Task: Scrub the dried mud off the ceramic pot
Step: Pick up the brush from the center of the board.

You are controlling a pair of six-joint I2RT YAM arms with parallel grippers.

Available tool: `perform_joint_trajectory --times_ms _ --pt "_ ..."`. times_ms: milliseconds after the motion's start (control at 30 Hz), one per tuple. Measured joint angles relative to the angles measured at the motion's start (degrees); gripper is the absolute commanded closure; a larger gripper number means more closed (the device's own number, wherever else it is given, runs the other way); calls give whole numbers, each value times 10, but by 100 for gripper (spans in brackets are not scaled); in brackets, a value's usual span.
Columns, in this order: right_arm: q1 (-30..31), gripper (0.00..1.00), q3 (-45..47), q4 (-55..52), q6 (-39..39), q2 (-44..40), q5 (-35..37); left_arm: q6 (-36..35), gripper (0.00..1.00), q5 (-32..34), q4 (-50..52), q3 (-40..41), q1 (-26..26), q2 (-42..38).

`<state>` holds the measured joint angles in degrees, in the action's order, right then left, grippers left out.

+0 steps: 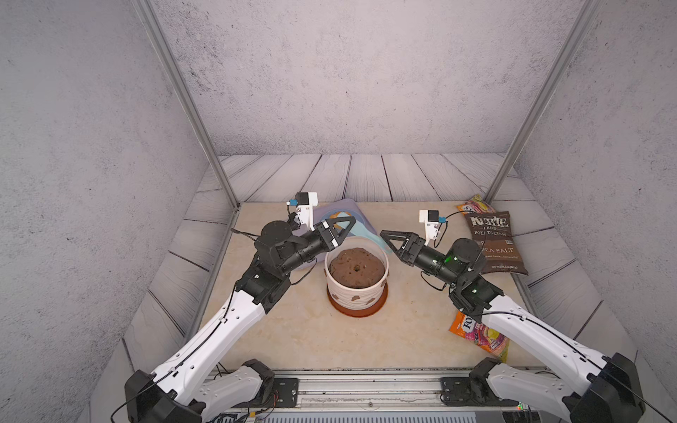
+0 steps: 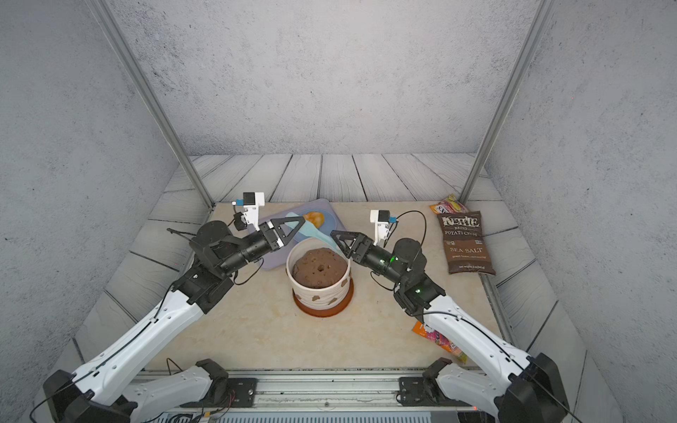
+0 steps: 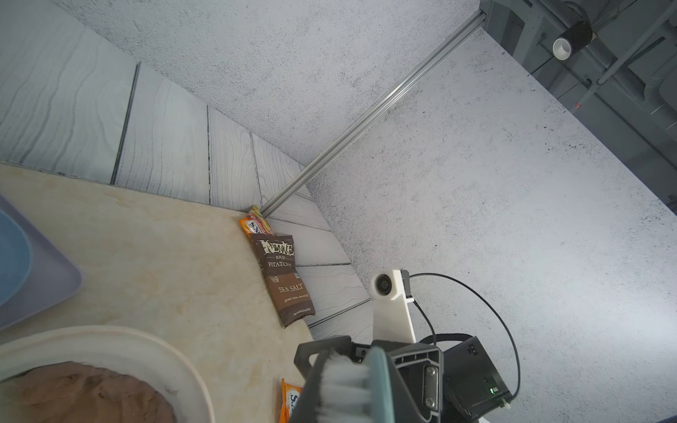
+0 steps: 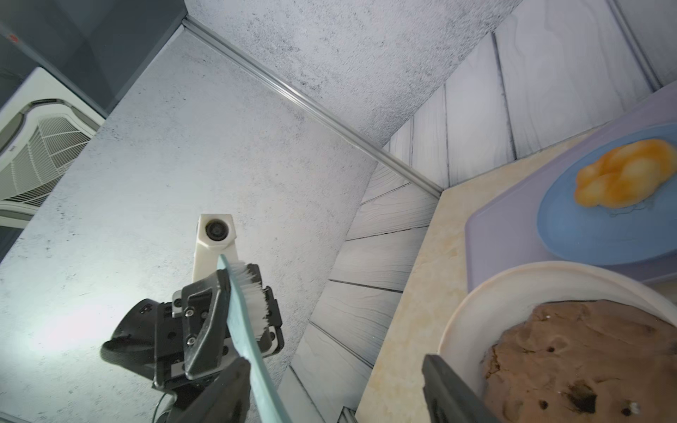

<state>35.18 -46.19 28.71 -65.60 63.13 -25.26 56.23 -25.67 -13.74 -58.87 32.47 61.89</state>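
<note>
Left tool [image 1: 350, 223] first: clenched across the bristle end of the teal brush [image 4: 240, 322]; right tool [image 1: 386, 238] spread wide on either side of the handle, gripping nothing that shows. Then, outward from the near edge of the table [image 1: 329, 340]: rust-brown saucer [image 1: 357, 314], and upright on it the ceramic pot [image 1: 340, 293], with the dried mud [image 1: 354, 297] in small brown patches on the near wall and one toward the right side. Looks like a change of hold, so close the right tool squarely on the handle before easing the left off the bristles [image 4: 254, 304]. Bring the brush round to the near wall, not across the soil mound [image 1: 357, 269]. Steady the thick rim with the freed tool, press lightly, and scrub in short strokes along the ribs — enough to lift flakes, not enough to slide the pot off its saucer. Keep clear of the blue plate [image 4: 586, 238] beyond.
</note>
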Motion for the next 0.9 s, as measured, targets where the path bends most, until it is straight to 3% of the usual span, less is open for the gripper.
perform_joint_trajectory --times_ms 333,667,800,900 --pt "0 60 -14 134 -77 50 -80 28 85 -5 -30 0 0 10" --pt "-1 85 -13 191 -114 65 -99 36 82 -9 -44 2 0 11" --pt "-2 98 -13 200 -119 66 -105 36 69 -9 -45 3 0 11" --pt "-2 100 -13 210 -121 66 -110 27 48 -5 -32 5 0 11"
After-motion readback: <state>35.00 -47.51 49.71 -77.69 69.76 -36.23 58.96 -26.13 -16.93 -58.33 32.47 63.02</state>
